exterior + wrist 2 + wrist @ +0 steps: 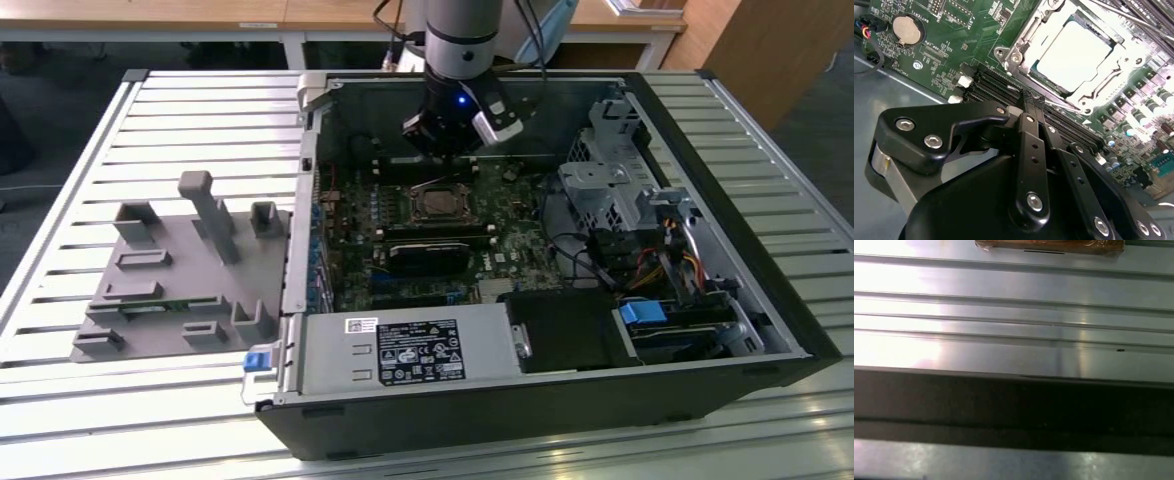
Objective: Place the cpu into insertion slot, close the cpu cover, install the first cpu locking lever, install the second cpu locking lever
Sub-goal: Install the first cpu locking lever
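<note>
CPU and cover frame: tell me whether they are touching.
Touching. In the second wrist view the cpu cover lies closed over the cpu, its frame pressing along the chip's edges, with no gap visible.

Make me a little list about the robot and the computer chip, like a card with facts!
place: open computer case on a slatted metal table
chip: cpu sits in the insertion slot on the green board
cover: cpu cover lies down around the chip
hand: hand shut, holding nothing, just beside the slot
also there: grey holder block outside the case
</note>
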`<state>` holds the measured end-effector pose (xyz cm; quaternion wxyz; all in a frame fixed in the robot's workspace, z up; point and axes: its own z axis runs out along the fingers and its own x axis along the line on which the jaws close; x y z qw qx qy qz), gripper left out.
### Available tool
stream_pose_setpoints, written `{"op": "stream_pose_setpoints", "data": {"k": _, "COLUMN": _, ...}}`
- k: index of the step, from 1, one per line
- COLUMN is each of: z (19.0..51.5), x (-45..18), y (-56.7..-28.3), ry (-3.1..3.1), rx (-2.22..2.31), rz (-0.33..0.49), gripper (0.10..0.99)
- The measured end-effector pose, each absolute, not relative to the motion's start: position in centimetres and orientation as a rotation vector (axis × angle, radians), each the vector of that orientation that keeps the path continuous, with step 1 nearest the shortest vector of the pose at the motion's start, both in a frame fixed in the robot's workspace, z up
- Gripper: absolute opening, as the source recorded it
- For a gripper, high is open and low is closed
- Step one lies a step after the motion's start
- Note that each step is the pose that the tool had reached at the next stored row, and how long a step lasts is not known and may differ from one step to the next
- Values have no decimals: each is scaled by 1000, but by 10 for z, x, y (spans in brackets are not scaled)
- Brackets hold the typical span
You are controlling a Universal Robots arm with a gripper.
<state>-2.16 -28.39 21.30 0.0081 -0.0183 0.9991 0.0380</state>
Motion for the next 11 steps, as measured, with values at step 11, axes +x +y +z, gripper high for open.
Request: {"op": "stream_pose_setpoints", "data": {"k": 11, "z": 204, "x": -19, "y": -284, "ry": 3123, "rx": -57, "rz": 99, "gripper": 106}}
